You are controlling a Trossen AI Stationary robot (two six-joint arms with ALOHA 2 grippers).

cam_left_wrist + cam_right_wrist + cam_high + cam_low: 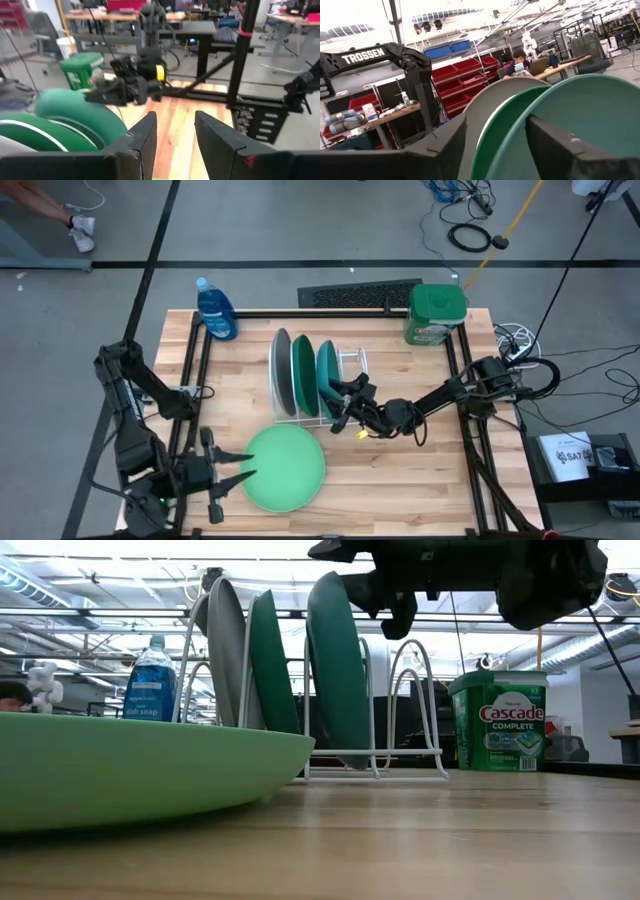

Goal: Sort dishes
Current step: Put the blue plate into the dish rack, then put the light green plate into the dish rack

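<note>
Three smooth round plates, grey plate, dark green plate and teal plate, are stood on edge in the white wire rack, the right gripper spread open at the teal one, while the glossy light green plate is laid flat in front of the rack, the left gripper parted high above the table.

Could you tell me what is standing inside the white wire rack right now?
The white wire rack holds three plates on edge: the grey plate, dark green plate and teal plate. Their overlapping faces are mostly hidden; the light green plate lies outside on the table.
</note>
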